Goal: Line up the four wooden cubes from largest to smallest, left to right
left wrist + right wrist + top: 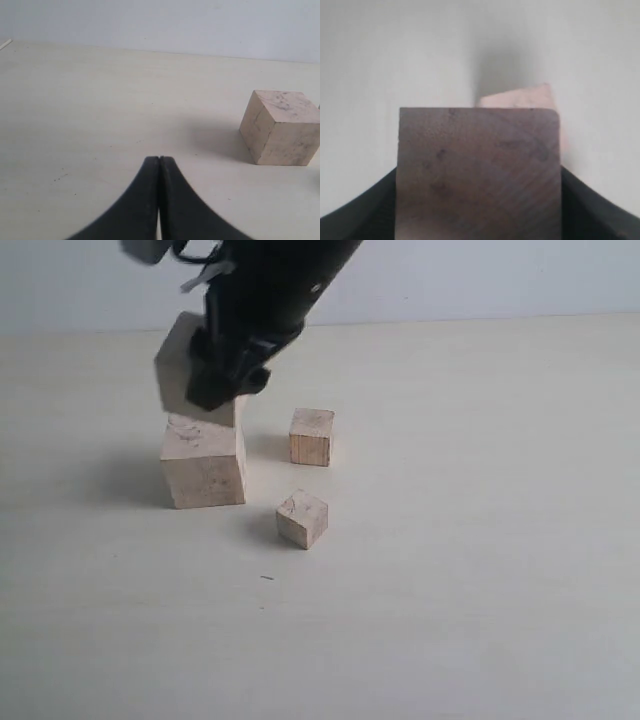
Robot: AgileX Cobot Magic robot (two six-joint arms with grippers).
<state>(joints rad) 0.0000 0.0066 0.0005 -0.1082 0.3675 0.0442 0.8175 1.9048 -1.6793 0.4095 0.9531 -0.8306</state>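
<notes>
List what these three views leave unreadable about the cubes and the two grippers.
Exterior view: the held cube is motion-blurred and half covered by the right gripper; whether it touches the big cube below is unclear.
Right wrist view: the held cube fills the lower middle of the frame, hiding all but a corner of another cube.
Left wrist view: the shut left gripper faces one cube; the two small cubes fall outside the frame.

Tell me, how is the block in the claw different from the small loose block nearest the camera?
The gripped cube is far larger than the front small cube. The gripped cube is clamped in the right gripper and seems raised off the table, while the front small cube rests free on it with nothing touching it. The gripped cube looks blurred in the exterior view, and the front small cube looks sharp. Both are pale raw wood with faint dark marks.
</notes>
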